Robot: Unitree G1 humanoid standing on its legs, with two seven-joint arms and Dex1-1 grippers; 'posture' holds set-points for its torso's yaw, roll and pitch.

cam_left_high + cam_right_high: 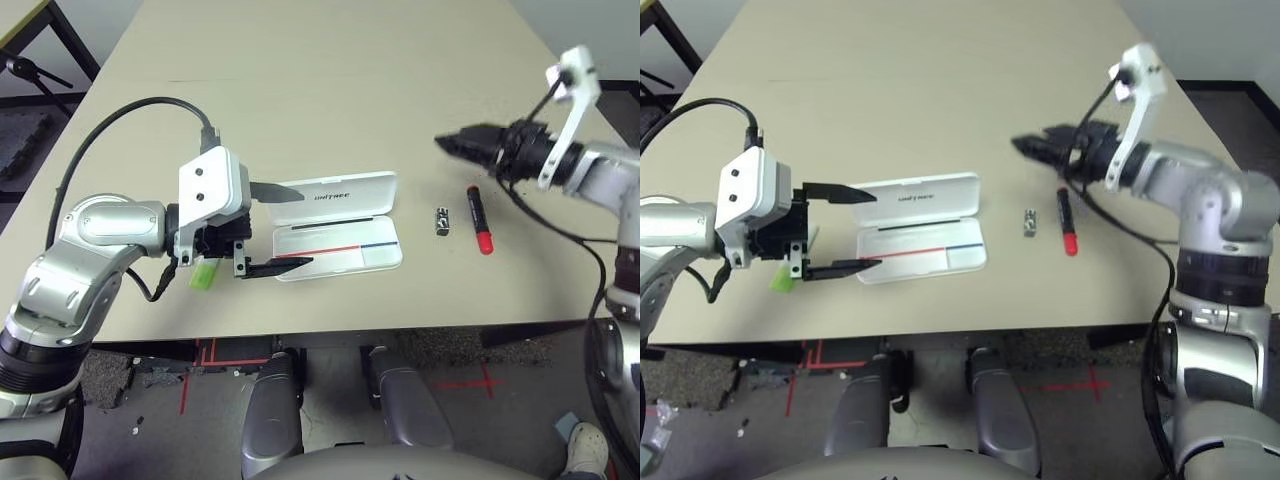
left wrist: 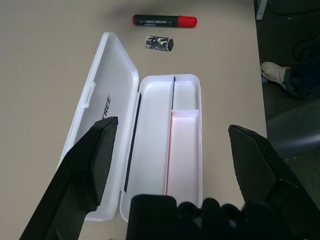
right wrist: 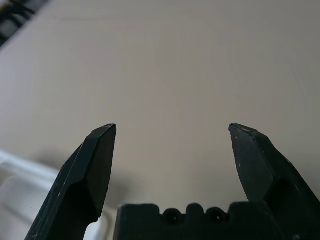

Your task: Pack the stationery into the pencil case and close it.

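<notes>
On the tan table [image 1: 330, 90], seen from the robot's head, the white pencil case [image 1: 340, 232] lies open toward the near edge, its lid [image 1: 345, 192] folded back flat away from the robot with the lettering facing up. Hovering at the case's left end, the left gripper [image 1: 288, 228] has its two black fingers spread wide, one over the lid and one over the tray's near rim, pinching nothing. A light-green highlighter [image 1: 204, 273] lies on the table just beneath that wrist, mostly hidden. To the right of the case sits the tiny black-and-silver block [image 1: 441, 221], and just beside it the black marker [image 1: 479, 219] with its red cap pointing toward the near edge. Raised above the table beyond the marker, the right gripper [image 1: 452, 143] points left.

From the left wrist, the spread fingers [image 2: 85, 170] frame the open case [image 2: 185, 150]; its tray, with a thin red-and-blue line inside, holds nothing. The block [image 2: 160, 43] and marker [image 2: 164, 20] lie past it.

From the right wrist, its fingers [image 3: 92, 170] stand wide apart over bare tabletop, empty.
</notes>
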